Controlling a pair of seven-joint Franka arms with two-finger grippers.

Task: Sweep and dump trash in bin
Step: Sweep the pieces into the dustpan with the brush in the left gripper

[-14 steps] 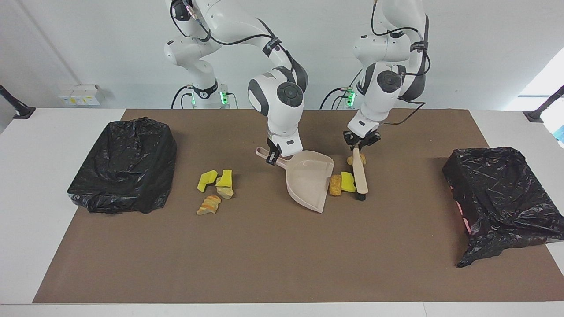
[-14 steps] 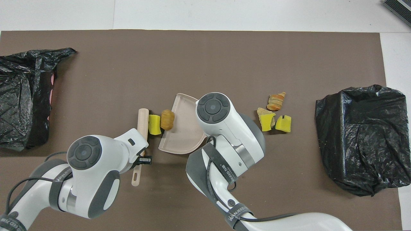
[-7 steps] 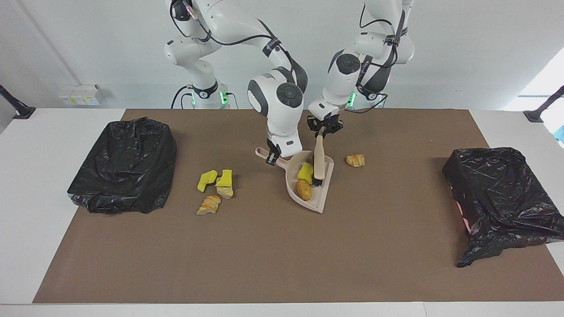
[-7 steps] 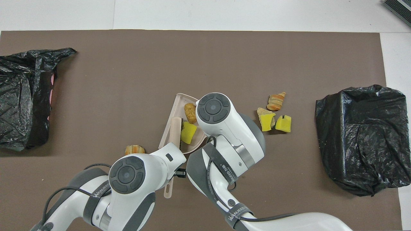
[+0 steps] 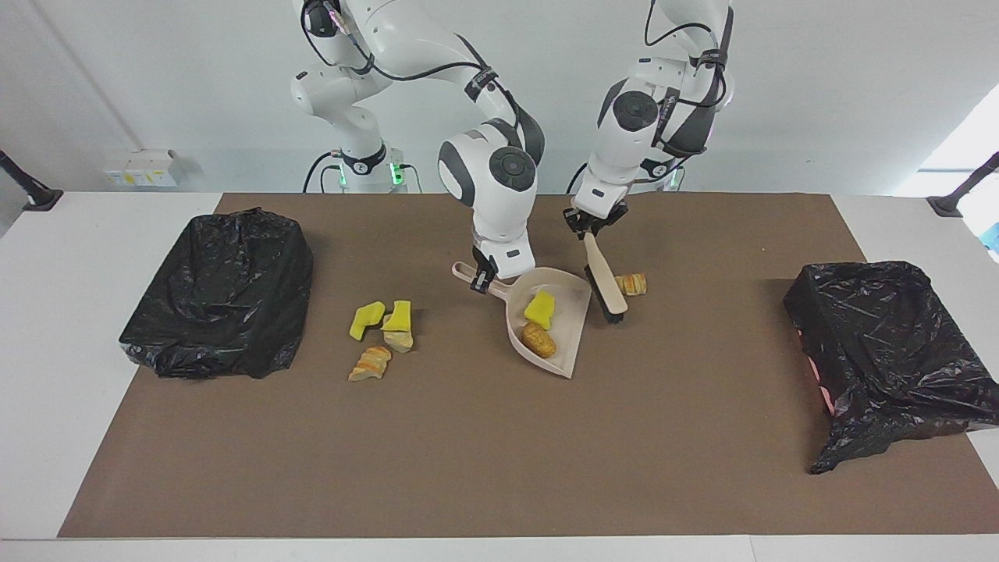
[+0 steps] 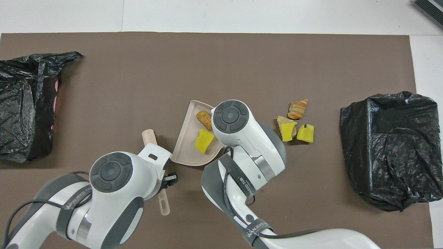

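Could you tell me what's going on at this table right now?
Two arms are sweeping scraps. The right gripper holds the dustpan by its handle on the mat; a yellow wedge and a brown lump lie in it. The left gripper holds the brush, tilted, beside the pan near a pastry scrap. Four scraps wait near a black-lined bin.

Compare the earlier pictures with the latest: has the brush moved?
Yes. The brush has left the dustpan and now hangs beside it, toward the left arm's end, near the striped scrap.
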